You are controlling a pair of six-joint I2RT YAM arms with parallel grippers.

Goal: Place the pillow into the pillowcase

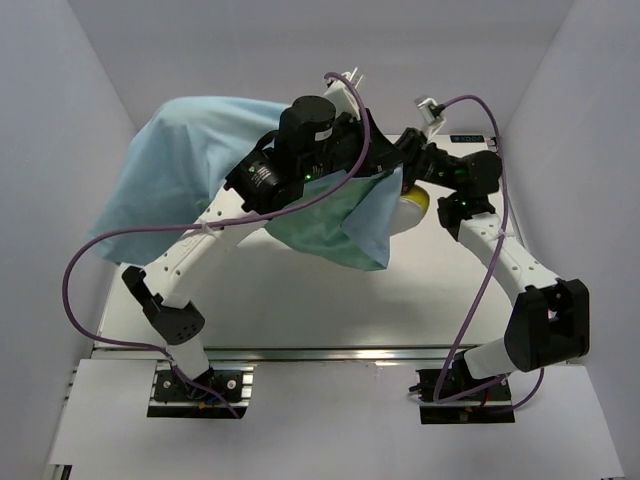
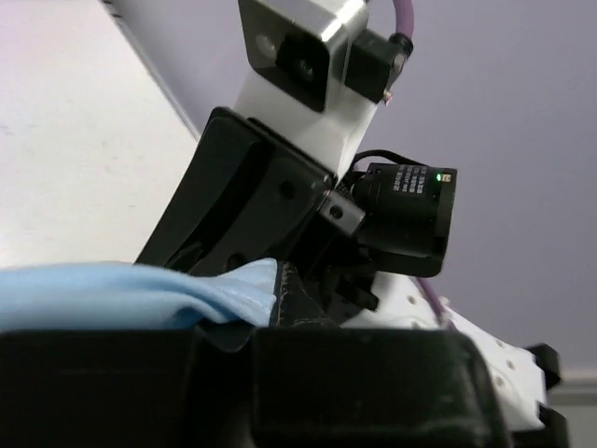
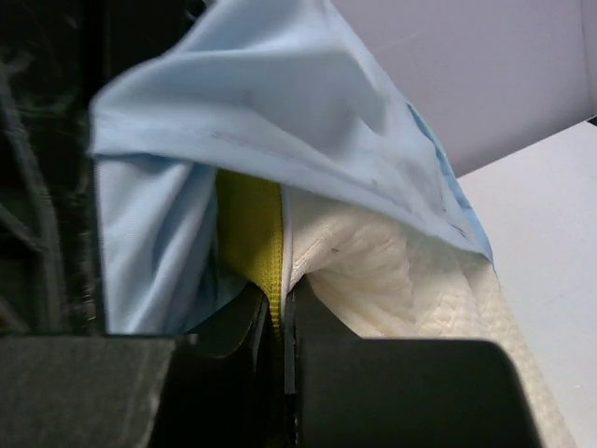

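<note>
pale grey walls [image 1: 60,120] are seen round a white counter [image 1: 300,300], w/ both arms raised toward its far middle. the pillowcase [image 1: 190,165] is held up off the counter, draped over the left arm [image 1: 215,235]: its light blue face is spread to the far left, its mint-green face is hung down in the middle. the left claw [image 2: 250,341] is seen closed, fingers together, w/ a fold of the blue cloth pinched btwn them at the tips. the right claw [image 3: 280,327] is clamped narrow on the yellow piping [image 3: 252,233] of the pillow [image 3: 401,289]. the pillow's cream, dotted corner is covered from above by the pillowcase's blue edge, so it is partly inside the opening; how far in can't be told. in the top view only a small cream & yellow bit of the pillow is shown, just beside the right claw, at the green cloth's right edge.
</note>
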